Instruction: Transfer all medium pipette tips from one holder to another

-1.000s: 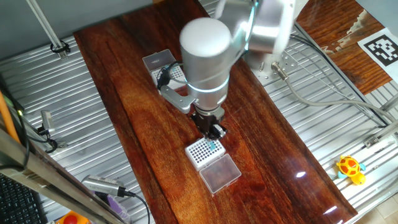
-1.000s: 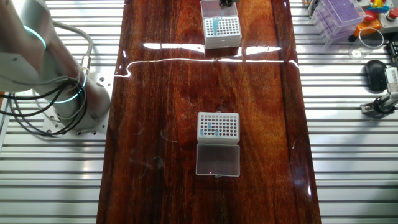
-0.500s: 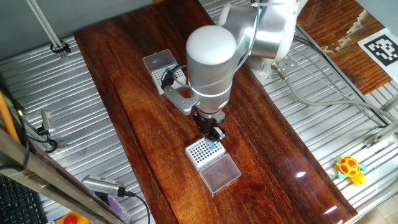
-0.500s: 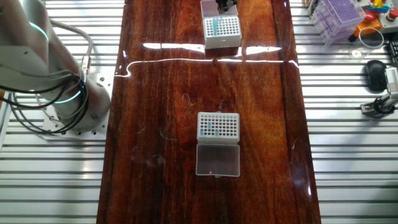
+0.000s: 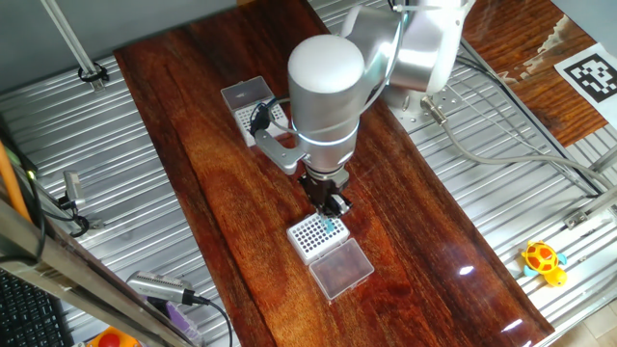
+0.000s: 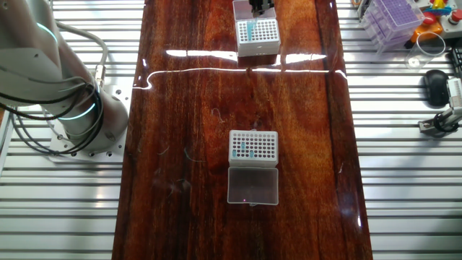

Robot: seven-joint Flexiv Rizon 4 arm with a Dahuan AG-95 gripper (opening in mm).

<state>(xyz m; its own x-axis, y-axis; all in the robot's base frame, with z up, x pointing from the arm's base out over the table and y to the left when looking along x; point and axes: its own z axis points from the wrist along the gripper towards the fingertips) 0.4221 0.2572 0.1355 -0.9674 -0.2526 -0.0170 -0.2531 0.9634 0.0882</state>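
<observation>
Medium pipette tips: teal-blue dots in two white grid racks on the wooden table. One rack sits mid-table, clear lid hinged open toward the near edge, tips along its left columns. The second rack, at the far edge, carries a short teal column. The gripper hangs directly over this far rack, apparently to seat or pick a tip; whether its fingers are clamped or released cannot be told. Both racks lie square to the table edges, likely for grid indexing.
</observation>
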